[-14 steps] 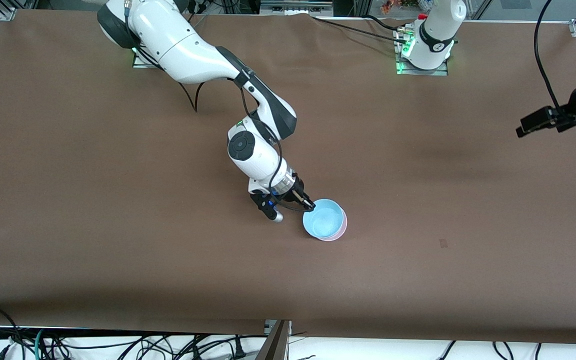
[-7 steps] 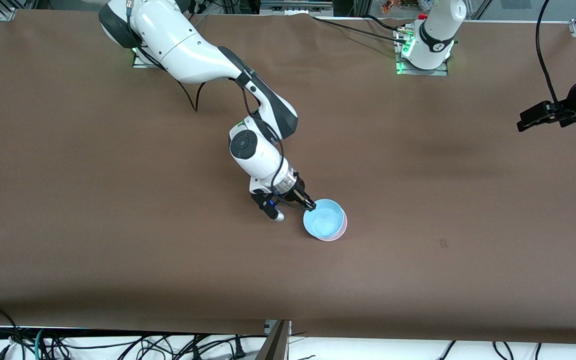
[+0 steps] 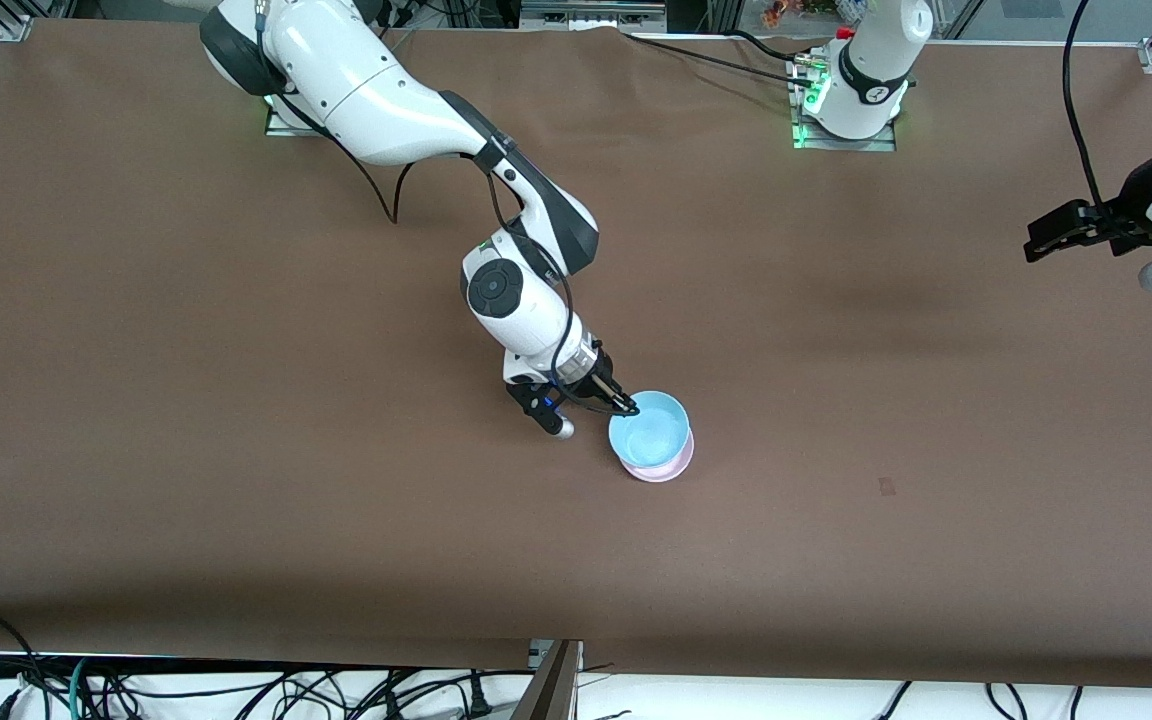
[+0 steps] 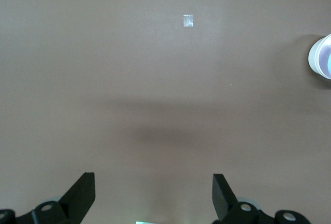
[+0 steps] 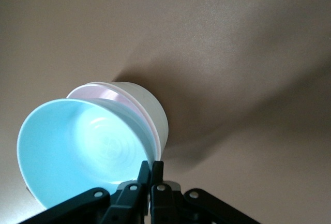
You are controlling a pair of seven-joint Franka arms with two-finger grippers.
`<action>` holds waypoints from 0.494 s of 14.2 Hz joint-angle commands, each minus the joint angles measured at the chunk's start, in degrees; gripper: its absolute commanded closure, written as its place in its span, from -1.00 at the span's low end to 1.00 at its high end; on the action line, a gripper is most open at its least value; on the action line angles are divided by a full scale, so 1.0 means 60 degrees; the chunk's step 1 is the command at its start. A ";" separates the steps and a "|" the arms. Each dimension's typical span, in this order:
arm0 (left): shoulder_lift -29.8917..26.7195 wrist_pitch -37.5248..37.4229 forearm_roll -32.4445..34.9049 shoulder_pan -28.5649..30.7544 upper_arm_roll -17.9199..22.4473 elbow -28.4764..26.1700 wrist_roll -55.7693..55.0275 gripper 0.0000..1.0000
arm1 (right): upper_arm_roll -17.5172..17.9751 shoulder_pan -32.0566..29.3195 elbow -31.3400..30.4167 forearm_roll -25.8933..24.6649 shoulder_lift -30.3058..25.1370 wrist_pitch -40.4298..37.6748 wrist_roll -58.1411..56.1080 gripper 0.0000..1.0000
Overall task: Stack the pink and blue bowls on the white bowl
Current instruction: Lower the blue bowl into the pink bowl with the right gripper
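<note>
The sky-blue bowl [image 3: 648, 428] [image 5: 77, 146] sits tilted in the pale pink bowl [image 3: 661, 468] [image 5: 106, 92] near the middle of the table. In the right wrist view the pink bowl's outer wall looks white. My right gripper [image 3: 626, 406] [image 5: 151, 169] is shut on the blue bowl's rim, on the side toward the right arm's end. My left gripper [image 3: 1038, 240] [image 4: 154, 182] hangs open and empty over bare table at the left arm's end. The stack of bowls [image 4: 321, 58] shows at that view's edge.
A small tape mark [image 3: 886, 486] [image 4: 188, 20] lies on the brown table cover [image 3: 236, 400], toward the left arm's end from the bowls. Cables hang along the table's front edge [image 3: 236, 690]. Both arm bases stand at the back.
The blue bowl has shifted slightly toward the robots, so more of the pink bowl shows. The left gripper has drifted toward the robots' side.
</note>
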 commanded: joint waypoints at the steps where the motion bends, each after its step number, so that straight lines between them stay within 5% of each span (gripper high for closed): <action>1: -0.0064 -0.0092 0.0254 -0.0058 -0.0193 0.0124 0.0106 -1.00 | -0.0143 0.0151 0.0364 -0.0159 0.0139 -0.0269 0.0178 1.00; 7: -0.0064 -0.0092 0.0254 -0.0072 -0.0208 0.0139 0.0062 -1.00 | -0.0333 0.0282 0.0481 -0.0159 0.0168 -0.0269 0.0324 1.00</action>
